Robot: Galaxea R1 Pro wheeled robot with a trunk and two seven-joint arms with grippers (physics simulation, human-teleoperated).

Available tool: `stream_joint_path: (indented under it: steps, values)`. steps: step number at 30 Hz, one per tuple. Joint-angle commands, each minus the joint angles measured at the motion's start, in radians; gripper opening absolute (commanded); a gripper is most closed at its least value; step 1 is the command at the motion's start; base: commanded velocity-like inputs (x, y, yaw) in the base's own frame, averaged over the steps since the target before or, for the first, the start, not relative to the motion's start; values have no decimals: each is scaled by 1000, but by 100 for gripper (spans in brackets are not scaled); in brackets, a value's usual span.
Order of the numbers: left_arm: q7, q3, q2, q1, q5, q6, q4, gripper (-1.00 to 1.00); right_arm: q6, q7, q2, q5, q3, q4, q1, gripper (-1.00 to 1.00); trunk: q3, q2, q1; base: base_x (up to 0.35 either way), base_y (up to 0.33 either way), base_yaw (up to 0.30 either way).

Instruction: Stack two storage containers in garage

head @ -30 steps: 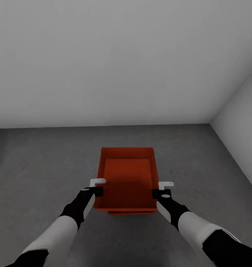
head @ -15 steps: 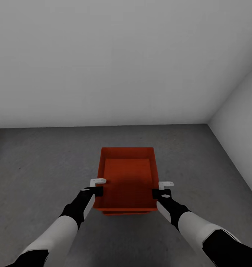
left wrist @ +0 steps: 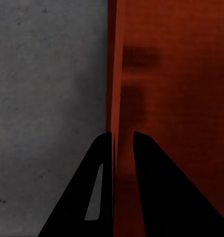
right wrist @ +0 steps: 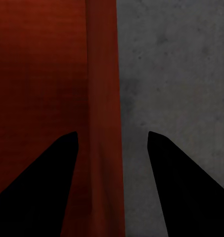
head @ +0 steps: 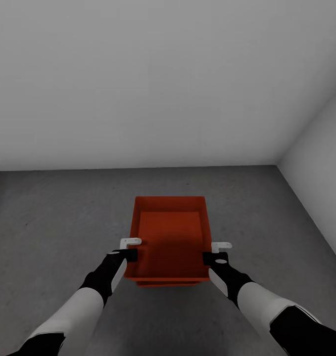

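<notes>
While we are standing over the grey concrete floor [head: 54,222] near the white wall [head: 163,84], we are holding an orange-red box [head: 170,237] between both arms, with a second box's edge [head: 170,284] peeking out just beneath it. Our left gripper [left wrist: 122,143] is straddling the box's left wall loosely. Our right gripper [right wrist: 112,143] is straddling the right wall with fingers spread apart.

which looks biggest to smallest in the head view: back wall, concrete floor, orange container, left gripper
1. back wall
2. concrete floor
3. orange container
4. left gripper

The wall is farthest away, the gripper nearest, so this ranks apparent size only.
</notes>
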Motion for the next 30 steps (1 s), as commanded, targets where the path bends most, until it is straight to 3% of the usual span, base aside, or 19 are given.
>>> stream_joint_path:
  steps: [1, 3, 4, 6, 8, 11, 18, 30]
  values:
    - [0, 6, -32, 0, 13, 43, 1, -100, 1, -54, 0, 23, -14, -3, -1, -100, -1, 0, 0, 0, 0, 0]
    - [-2, 6, -32, 0, 13, 43, 2, -100, 1, -54, 0, 23, -14, -3, -1, -100, -1, 0, 0, 0, 0, 0]
    - [-3, 7, -8, 0, -4, 11, 4, -100, 1, -13, -2, 0, 2, -1, -1, -100, -1, -1, 0, 0, 0, 0]
    - [-2, 4, -18, 0, 1, 9, 12, -100, 1, -19, -4, -38, 24, 1, -1, -100, -1, -1, 0, 0, 0, 0]
    - [-2, 8, -20, 0, -31, 4, 14, -100, 1, -14, -5, -64, 27, 2, -1, -100, -1, -1, 0, 0, 0, 0]
    - [-2, 8, -23, 0, -49, -1, 13, -100, 1, -7, -7, -50, 13, 2, -1, -100, -1, -1, 0, 0, 0, 0]
    - [-2, 8, -26, 0, -41, -3, 13, -100, 1, -5, -9, -7, -7, 3, -1, -100, -1, -1, 0, 0, 0, 0]
    - [-2, 8, -26, 0, -31, -3, 13, -100, 4, -15, -7, -5, -8, 3, -1, -100, -1, -1, 0, 0, 0, 17]
